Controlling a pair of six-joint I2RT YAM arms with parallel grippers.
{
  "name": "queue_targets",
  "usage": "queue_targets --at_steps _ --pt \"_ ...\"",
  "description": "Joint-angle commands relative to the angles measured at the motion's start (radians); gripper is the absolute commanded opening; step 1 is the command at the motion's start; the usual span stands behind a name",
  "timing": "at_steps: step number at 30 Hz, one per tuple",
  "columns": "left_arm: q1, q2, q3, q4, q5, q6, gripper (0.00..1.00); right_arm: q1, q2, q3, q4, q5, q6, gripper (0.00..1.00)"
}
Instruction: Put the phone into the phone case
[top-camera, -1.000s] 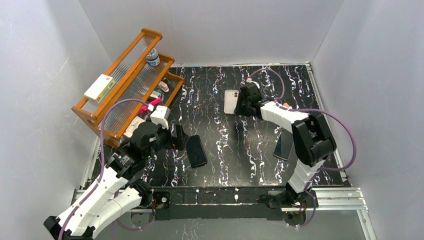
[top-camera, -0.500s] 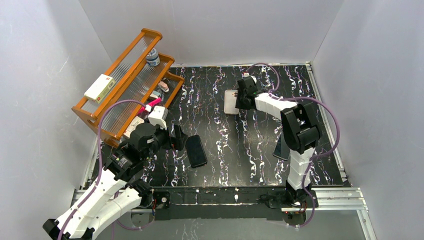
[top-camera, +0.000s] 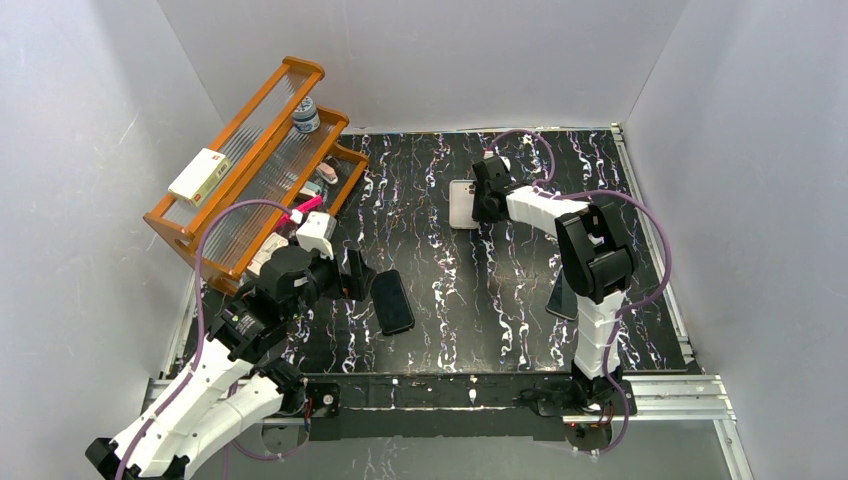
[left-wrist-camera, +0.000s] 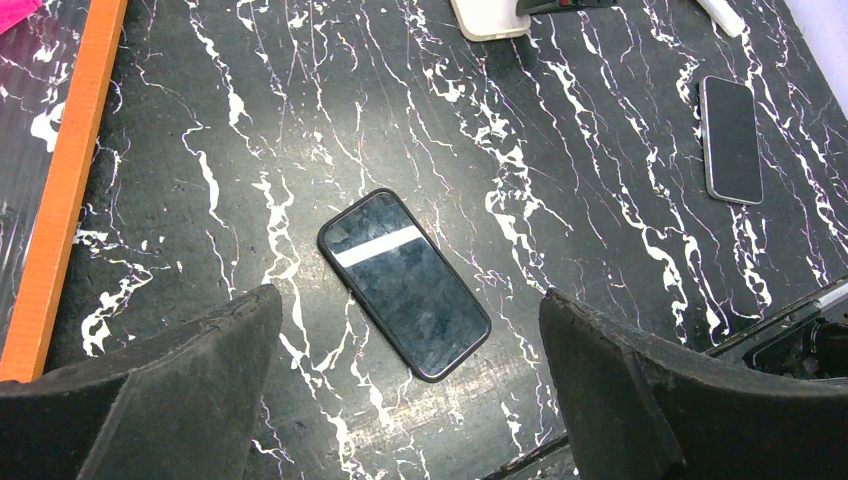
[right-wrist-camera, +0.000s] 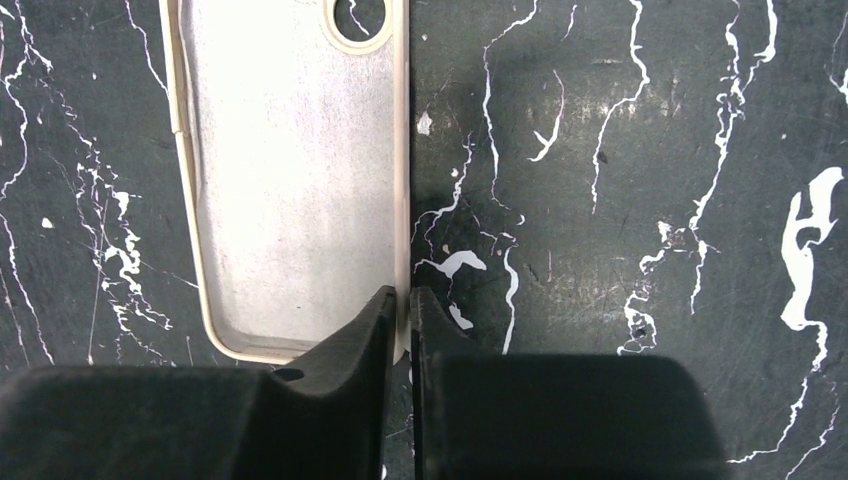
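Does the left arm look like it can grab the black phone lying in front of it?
Probably yes. The left tool faces the phone with its jaws wide open. The phone lies flat on the table, with nothing on it or between it and the tool.

Left arm (top-camera: 200, 390) and right arm (top-camera: 600, 340): white shell links, chunky black joint housings, black bases. Right arm's biggest housing is a squared black block. Purple cable (top-camera: 200, 290) looped off each one, loose arcs. White boxy module (top-camera: 318, 230) at the left wrist. Left fingers (left-wrist-camera: 180, 390): broad matte black wedges, rough texture. Right fingers (right-wrist-camera: 350, 340): same black, tapering to thin tips.
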Motion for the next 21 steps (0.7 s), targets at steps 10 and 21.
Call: queue_targets --at_steps 10,21 --pt "0.002 -0.007 -0.005 0.003 -0.018 0.011 0.98 0.002 -0.114 -0.058 -0.048 -0.068 -0.03 0.01" --pt "0.003 0.001 -0.005 0.005 -0.015 0.009 0.98 0.064 -0.444 -0.334 -0.195 -0.111 0.082 0.01"
